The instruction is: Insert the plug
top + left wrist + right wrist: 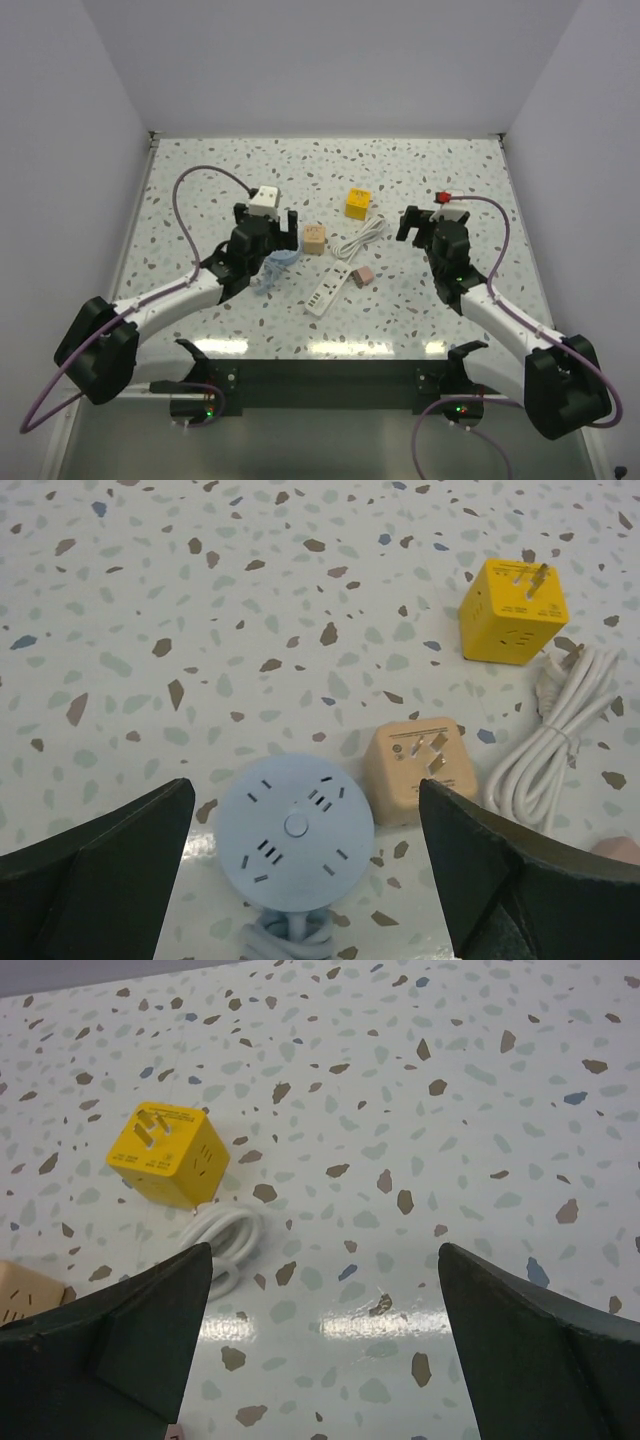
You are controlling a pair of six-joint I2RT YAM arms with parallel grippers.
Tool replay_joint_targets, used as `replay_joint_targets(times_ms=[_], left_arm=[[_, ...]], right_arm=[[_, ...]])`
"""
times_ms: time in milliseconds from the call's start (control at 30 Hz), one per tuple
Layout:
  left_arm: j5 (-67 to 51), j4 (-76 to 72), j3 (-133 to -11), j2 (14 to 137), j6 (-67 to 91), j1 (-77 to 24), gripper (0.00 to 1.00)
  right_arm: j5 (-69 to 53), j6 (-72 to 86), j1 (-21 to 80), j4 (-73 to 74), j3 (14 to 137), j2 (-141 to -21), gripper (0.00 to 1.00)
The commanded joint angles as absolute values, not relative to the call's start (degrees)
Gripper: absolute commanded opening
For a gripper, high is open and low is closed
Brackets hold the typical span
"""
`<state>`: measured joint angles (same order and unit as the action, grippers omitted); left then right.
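The dusty-pink plug (363, 273) lies on the table near a coiled white cord (362, 238), beside a white power strip (330, 288). Only its edge shows in the left wrist view (622, 848). My left gripper (267, 217) is open and empty, raised over a round pale-blue socket hub (293, 825), with the hub between its fingers (120, 850). My right gripper (422, 222) is open and empty above bare table (325, 1260), to the right of the cord (220, 1245) and up-right of the plug.
A peach cube (314, 238) sits just right of the blue hub (277, 265); it also shows in the left wrist view (420, 770). A yellow cube (358, 202) stands behind the cord and shows in both wrist views (512, 610) (168, 1153). White walls enclose the table.
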<state>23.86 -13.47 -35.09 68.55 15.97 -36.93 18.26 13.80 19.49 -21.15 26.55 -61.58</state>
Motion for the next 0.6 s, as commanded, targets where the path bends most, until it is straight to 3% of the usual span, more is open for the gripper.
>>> replay_joint_targets(times_ms=[0,233,567], left_arm=[[20.39,-17.67,-41.99,74.07,17.57,-38.84,1.0],[18.37,-14.59,-49.21,88.13,19.68,-41.22,1.0],[19.77,-10.81,-54.04,94.74,20.74,-42.1,1.0]], right_arm=[[18.11,14.59,19.51,-21.18,27.95,-60.12,0.98],[17.75,15.03,19.51,-21.53,27.16,-59.41,0.98],[17.14,15.2,19.51,-21.97,26.54,-58.53,0.98]])
